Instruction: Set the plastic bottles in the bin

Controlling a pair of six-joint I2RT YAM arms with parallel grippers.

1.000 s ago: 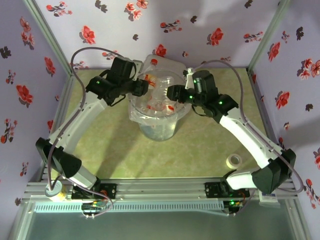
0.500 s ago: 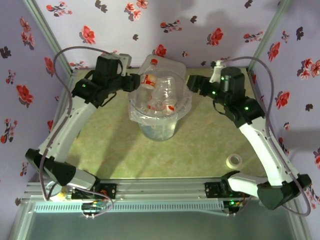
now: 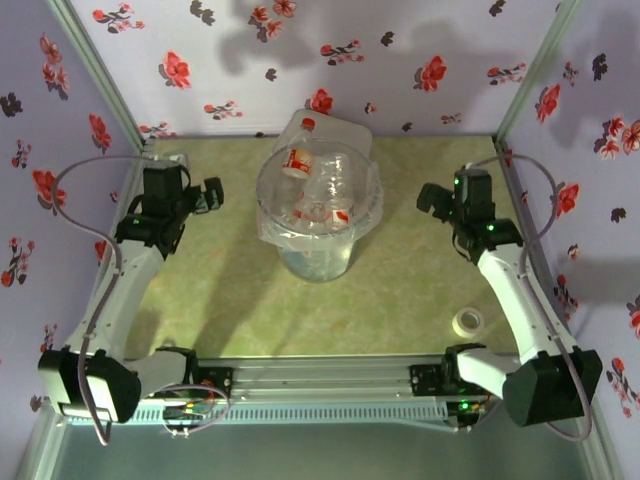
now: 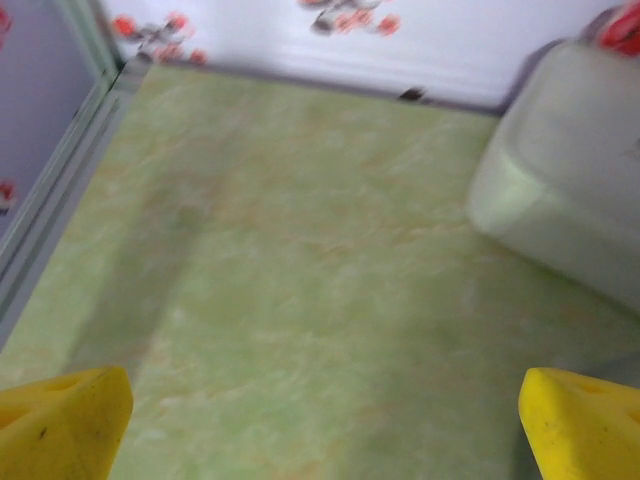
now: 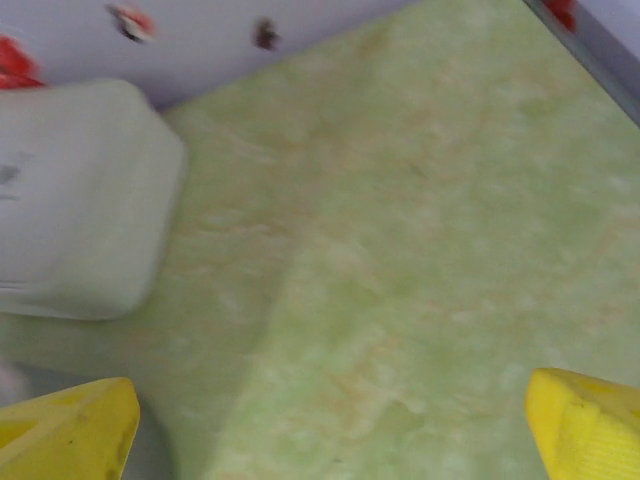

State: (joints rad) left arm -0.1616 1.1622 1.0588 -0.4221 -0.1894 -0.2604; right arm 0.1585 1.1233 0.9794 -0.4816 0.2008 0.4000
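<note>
At the left of the top view we see the left end effector hanging over the green marbled surface, near the left wall and well apart from the bin. It is released: its wrist camera shows the yellow fingertips spread to the two lower corners, with bare surface between them and nothing in their grasp. A pale, rounded container sits blurred at the right of that same view. Moving to the middle, we find the bin standing upright on the surface, a clear bag folded over its rim. The plastic bottles lie inside it in a loose heap. They are clear, several carry red-and-white labels, and one rests against the far left of the rim; we cannot count them through the bag. The pale container stands just behind the bin, against the back wall. Further right, the right end effector hangs beside the bin without touching it. It is also released, its yellow fingertips set wide at the lower corners of its wrist view, over bare surface. Near the front right, a white tape roll lies flat on the surface beside the right arm.
</note>
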